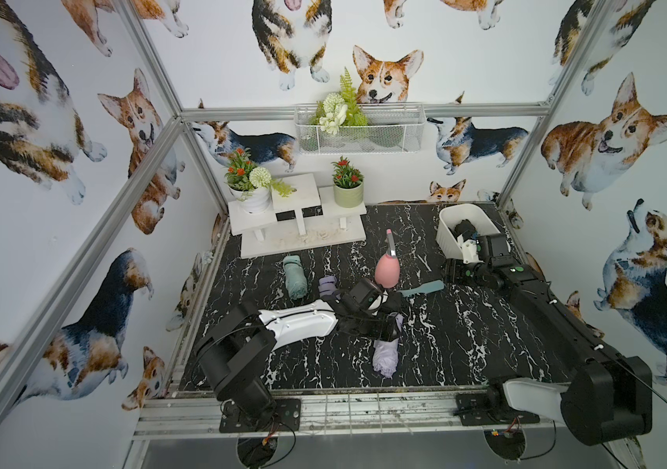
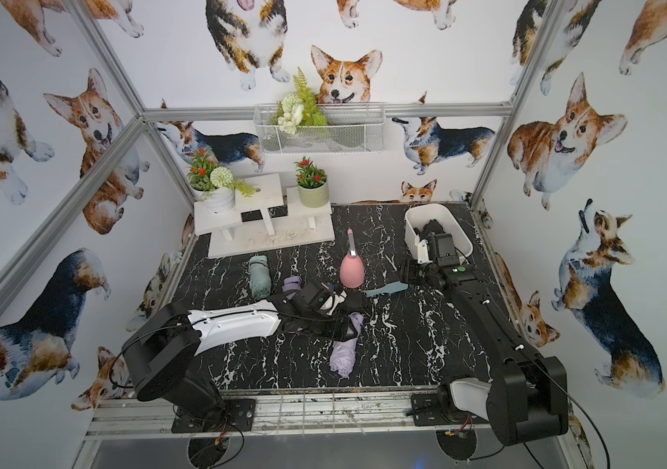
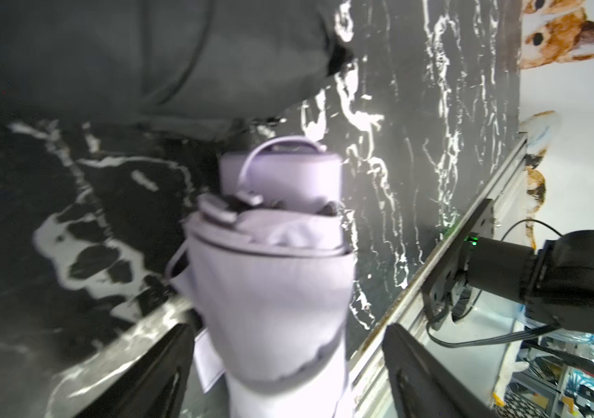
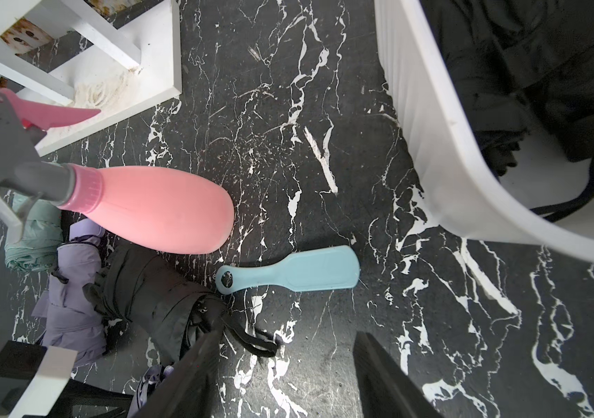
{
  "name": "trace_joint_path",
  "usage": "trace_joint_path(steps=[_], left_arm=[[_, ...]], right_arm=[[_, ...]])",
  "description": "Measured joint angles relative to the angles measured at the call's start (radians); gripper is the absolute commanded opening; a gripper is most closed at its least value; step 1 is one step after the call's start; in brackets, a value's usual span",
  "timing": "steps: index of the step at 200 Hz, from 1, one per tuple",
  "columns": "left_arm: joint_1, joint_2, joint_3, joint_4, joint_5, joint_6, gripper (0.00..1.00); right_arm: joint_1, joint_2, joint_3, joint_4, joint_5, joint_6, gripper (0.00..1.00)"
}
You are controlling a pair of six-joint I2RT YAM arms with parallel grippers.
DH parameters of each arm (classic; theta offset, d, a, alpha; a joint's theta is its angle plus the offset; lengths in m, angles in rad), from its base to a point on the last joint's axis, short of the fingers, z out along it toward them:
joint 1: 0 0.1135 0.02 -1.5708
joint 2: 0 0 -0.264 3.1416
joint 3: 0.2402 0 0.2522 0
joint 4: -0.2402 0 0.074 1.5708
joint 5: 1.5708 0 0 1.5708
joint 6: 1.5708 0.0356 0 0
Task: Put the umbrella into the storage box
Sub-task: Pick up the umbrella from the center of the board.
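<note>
The left hand (image 3: 287, 324) is hanging low over a folded lilac fabric umbrella (image 3: 270, 289). Its two black fingers (image 3: 158, 369) are standing apart on either side of the bundle, so it is straddling the umbrella rather than squeezing it. That umbrella is lying on the black, white-veined marble-look table (image 1: 466, 345), on the robot's side of the pink plastic spray bottle (image 1: 386, 270), which is standing upright. A folded black umbrella (image 4: 151, 289) is lying close to the bottle's base, also on the robot's side. A second lilac umbrella (image 4: 71, 300) is lying against it, and a rolled teal umbrella (image 1: 295, 278) is resting to the bottle's left. A pale blue flat plastic paddle (image 1: 425, 289) is lying just to the right of the bottle. Further right of the bottle and farther back, the white ribbed plastic storage box (image 1: 445, 239) is sitting with another black folded umbrella (image 1: 464, 227) inside it. The right hand (image 4: 287, 334) is hovering to the right of the bottle, just beside the box, with its fingers apart and nothing between them.
</note>
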Motion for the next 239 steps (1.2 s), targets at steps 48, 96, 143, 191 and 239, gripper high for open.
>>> trace_joint_path(steps=[48,96,143,191,239], left_arm=[[-0.006,0.061,0.015,-0.005,0.003,-0.019,0.51],[-0.006,0.076,0.030,0.006,0.031,-0.024,0.32],[0.016,0.015,-0.001,0.016,0.090,-0.051,0.24],[0.124,-0.164,-0.117,0.049,0.193,-0.095,0.22],[0.321,-0.375,-0.189,0.036,0.272,-0.117,0.19]], right_arm=[[0.000,-0.030,-0.035,0.021,-0.018,0.018,0.64],[0.003,-0.136,-0.126,0.091,-0.018,0.010,0.57],[0.108,-0.309,-0.326,0.299,-0.037,-0.140,0.55],[0.378,-0.429,-0.517,0.564,0.009,-0.480,0.57],[0.605,-0.388,-0.515,0.687,0.147,-0.792,0.62]])
